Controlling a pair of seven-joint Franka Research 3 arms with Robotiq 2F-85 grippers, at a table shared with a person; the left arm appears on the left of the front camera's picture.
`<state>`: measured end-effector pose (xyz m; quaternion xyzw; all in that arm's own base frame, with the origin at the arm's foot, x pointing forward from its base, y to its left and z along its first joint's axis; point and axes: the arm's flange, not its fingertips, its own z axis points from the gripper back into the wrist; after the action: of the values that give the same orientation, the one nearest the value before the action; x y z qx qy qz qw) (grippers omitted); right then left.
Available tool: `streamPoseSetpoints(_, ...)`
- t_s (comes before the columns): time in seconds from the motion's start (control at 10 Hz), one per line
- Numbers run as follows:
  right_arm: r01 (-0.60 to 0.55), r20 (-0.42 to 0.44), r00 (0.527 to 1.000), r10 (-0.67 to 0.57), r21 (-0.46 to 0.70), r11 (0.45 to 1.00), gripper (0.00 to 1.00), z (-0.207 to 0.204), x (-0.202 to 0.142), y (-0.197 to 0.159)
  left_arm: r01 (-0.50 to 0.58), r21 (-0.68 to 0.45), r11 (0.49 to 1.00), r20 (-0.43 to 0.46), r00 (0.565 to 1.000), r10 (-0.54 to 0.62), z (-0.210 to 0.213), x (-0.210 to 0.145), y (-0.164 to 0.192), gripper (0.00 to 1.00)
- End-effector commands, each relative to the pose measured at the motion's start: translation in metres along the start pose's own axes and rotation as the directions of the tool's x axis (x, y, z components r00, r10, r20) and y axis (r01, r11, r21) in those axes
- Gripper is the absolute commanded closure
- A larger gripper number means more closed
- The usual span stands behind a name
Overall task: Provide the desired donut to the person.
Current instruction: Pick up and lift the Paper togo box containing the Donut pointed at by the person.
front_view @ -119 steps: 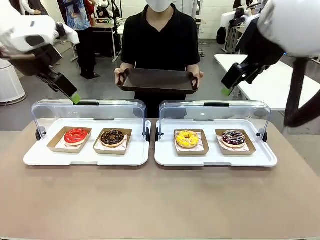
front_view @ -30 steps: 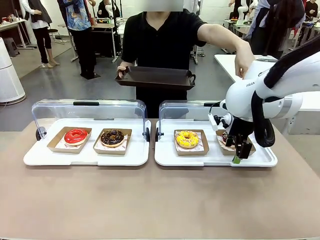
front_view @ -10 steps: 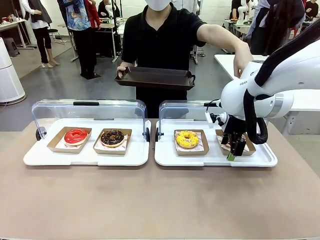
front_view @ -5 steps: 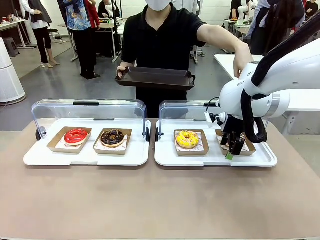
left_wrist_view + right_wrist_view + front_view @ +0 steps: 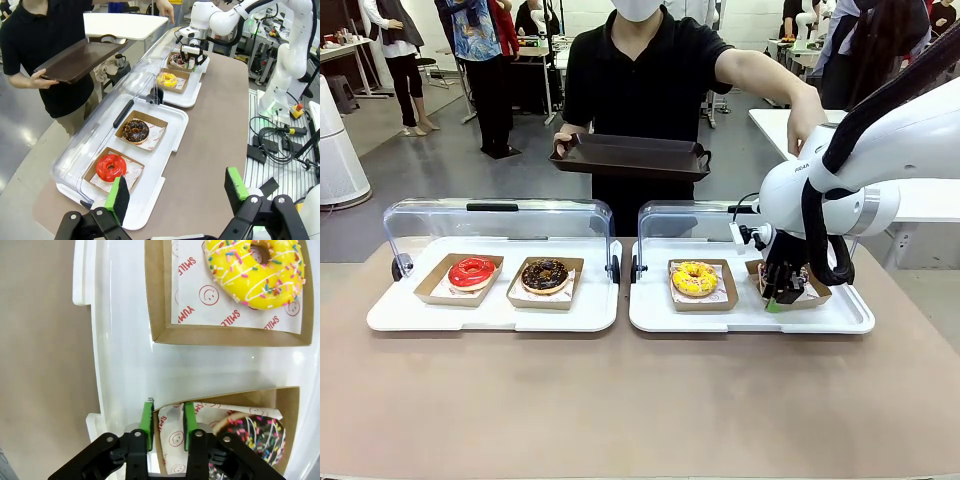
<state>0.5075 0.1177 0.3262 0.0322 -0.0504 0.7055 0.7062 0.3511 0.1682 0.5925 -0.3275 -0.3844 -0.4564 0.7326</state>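
Observation:
The person [image 5: 640,80] in black stands across the table, holding a dark brown tray [image 5: 632,157] in one hand and pointing the other hand [image 5: 807,120] down at the far-right donut. That dark, sprinkled donut [image 5: 252,432] lies in a cardboard carton [image 5: 287,405] on the right white tray [image 5: 750,322]. My right gripper [image 5: 167,424] is shut on the carton's near wall and its paper liner; the front view shows the right gripper [image 5: 775,297] low over the carton. My left gripper [image 5: 176,192] hangs open and high over the table's left end, holding nothing.
A yellow sprinkled donut [image 5: 694,277] sits in its carton beside the gripped one. The left white tray [image 5: 490,315] carries a red donut [image 5: 471,271] and a chocolate donut [image 5: 545,274]. Clear lids [image 5: 500,225] stand raised behind both trays. Bystanders stand far behind.
My right gripper has come down from high above the tray to the carton's front wall and its jaws have shut on it. The person has taken one hand off the tray to point, and the left arm has moved up and away.

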Motion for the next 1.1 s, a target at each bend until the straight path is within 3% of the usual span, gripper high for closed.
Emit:
streamPoseSetpoints(0.0, -0.021, 0.015, 1.000, 0.021, -0.012, 1.000, 1.00, -0.008, -0.003, -0.004, 0.008, -0.002, 1.000, 0.007, 1.000, -0.008, 0.001, 0.000, -0.001, 0.00)
streamPoseSetpoints(0.6, -0.017, 0.026, 0.999, 0.019, -0.050, 0.999, 1.00, 0.003, -0.002, 0.006, 0.008, -0.002, 1.000, 0.007, 1.000, -0.008, 0.001, 0.000, -0.001, 0.00)
streamPoseSetpoints(1.0, 0.163, -0.013, 0.986, -0.164, -0.056, 0.985, 1.00, 0.060, 0.006, 0.055, 0.008, -0.002, 1.000, 0.007, 1.000, -0.008, 0.001, 0.000, -0.001, 0.00)
